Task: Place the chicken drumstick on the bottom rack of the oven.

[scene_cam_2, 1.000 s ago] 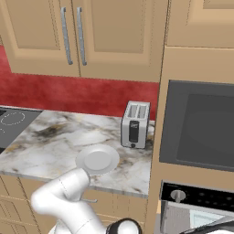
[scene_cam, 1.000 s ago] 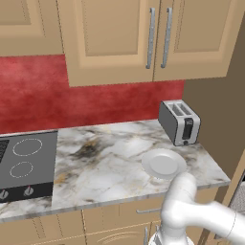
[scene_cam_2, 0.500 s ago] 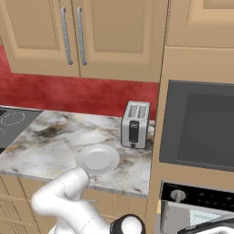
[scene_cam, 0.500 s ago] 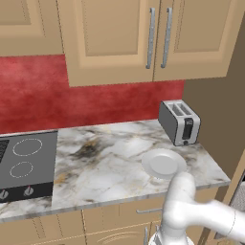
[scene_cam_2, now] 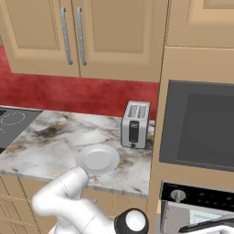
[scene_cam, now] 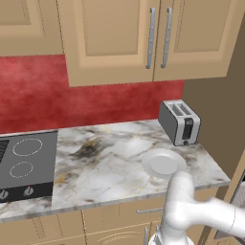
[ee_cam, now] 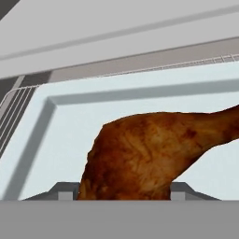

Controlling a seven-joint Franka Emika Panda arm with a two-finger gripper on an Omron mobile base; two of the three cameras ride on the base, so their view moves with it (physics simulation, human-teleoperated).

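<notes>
Since the earlier frames: white arm link lifted slightly in front of the plate in the left base view; dark-and-white joint at the bottom of the right base view shifted right; fixtures unchanged.

Item 1: chicken drumstick [ee_cam: 144, 156], glossy reddish-brown, close before the hand camera, bone end running off to the right of that view. Its lower edge sits between the two grey finger tips of the tool [ee_cam: 123, 190], which is closed on it.

Item 2: pale tray [ee_cam: 42, 140] with raised rim, directly behind the drumstick; whether the meat touches it cannot be told. Wire rack [ee_cam: 14, 109] shows past the tray's left and far edges.

Item 3: oven [scene_cam_2: 196, 215], lower right of the right base view, control strip with knob, under a dark-glass built-in unit [scene_cam_2: 201, 125].

Item 4: marble surface [scene_cam: 105, 162] carrying a white plate [scene_cam: 163, 163], bare, near the front edge; silver toaster [scene_cam: 179, 122] behind it by the wall; black cooktop [scene_cam: 24, 165] at the left end.
</notes>
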